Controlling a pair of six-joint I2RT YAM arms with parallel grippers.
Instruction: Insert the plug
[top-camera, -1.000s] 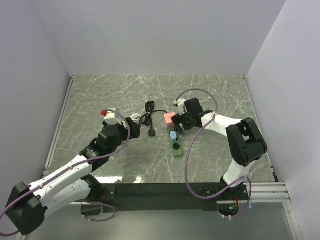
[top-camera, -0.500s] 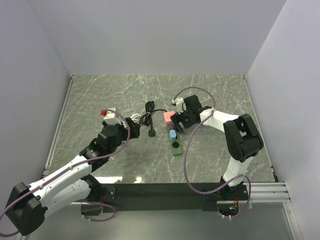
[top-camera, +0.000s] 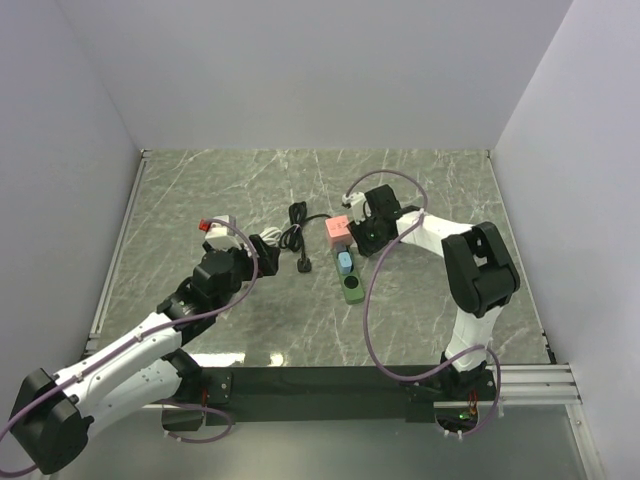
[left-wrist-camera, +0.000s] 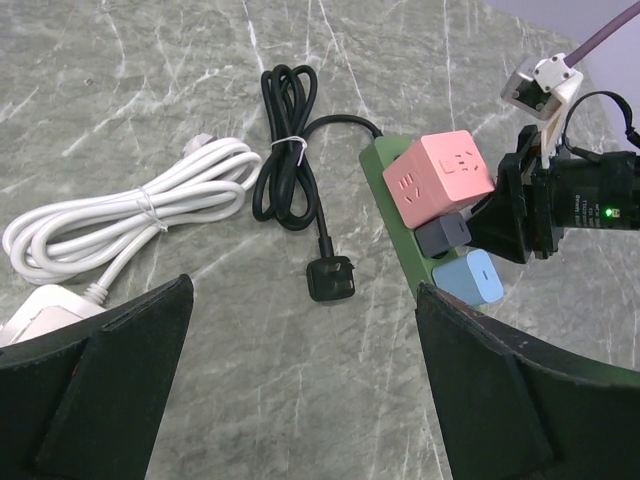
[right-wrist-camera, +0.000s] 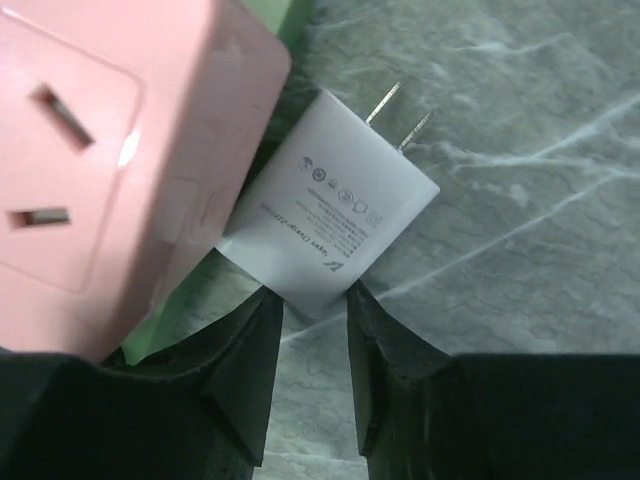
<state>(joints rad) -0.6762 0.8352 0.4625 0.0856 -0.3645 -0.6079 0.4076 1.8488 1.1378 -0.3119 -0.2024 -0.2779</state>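
Note:
A small pale two-prong plug (right-wrist-camera: 335, 205) lies beside the pink cube adapter (right-wrist-camera: 100, 150), its prongs pointing away from my wrist. My right gripper (right-wrist-camera: 315, 300) is closing on its near corner. In the left wrist view a grey adapter sits wedged between the pink cube (left-wrist-camera: 440, 180) and a blue adapter (left-wrist-camera: 470, 277) on the green power strip (left-wrist-camera: 395, 205). From above, the right gripper (top-camera: 358, 240) sits at the strip's far end (top-camera: 352, 290). My left gripper (left-wrist-camera: 300, 400) hangs open over bare table, short of a black plug (left-wrist-camera: 330, 280).
The black plug's cable (left-wrist-camera: 285, 140) is coiled and tied behind it. A bundled white cable (left-wrist-camera: 130, 210) lies to the left, joined to a white block. White walls enclose the marble table (top-camera: 430, 190).
My right gripper slid up and left along the strip toward the pink cube and is closing on the small plug. The left arm stayed almost still.

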